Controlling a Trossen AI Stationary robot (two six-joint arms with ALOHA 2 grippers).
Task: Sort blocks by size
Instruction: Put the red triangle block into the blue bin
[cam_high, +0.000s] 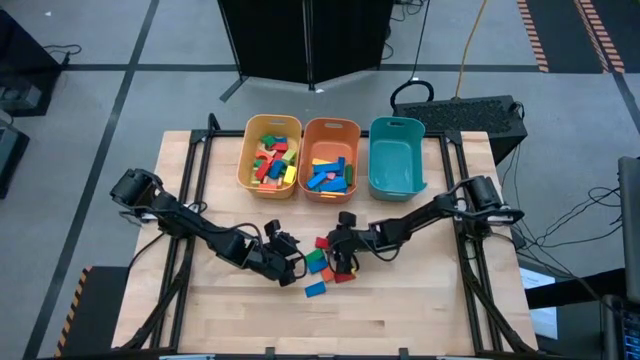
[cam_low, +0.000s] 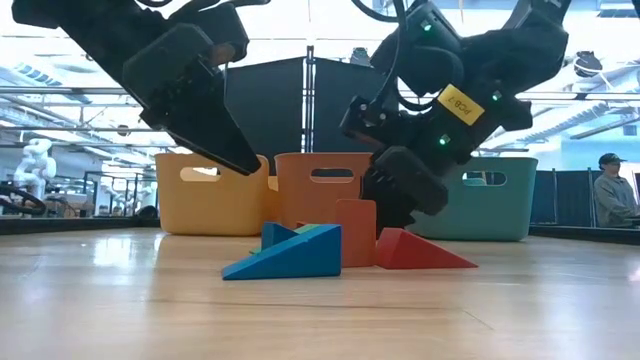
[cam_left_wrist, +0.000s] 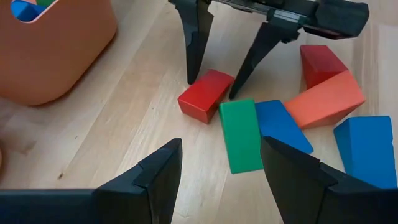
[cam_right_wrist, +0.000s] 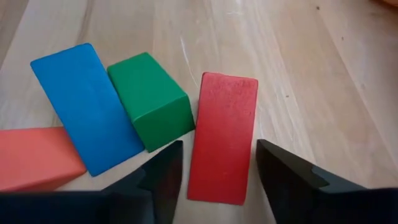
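label (cam_low: 459, 101), yellow, on right arm; its writing too small to read.

Across my wooden table (cam_high: 400, 300), toward twelve o'clock, three bins stand in a row: yellow bin (cam_high: 247, 160), orange bin (cam_high: 308, 140), teal bin (cam_high: 395, 160). A person (cam_low: 607, 190) stands beyond, at three o'clock.

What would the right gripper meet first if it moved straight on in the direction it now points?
Most likely the red block. In the right wrist view it lies between the open fingers of the right gripper, straight ahead. The green block lies just beside that line.
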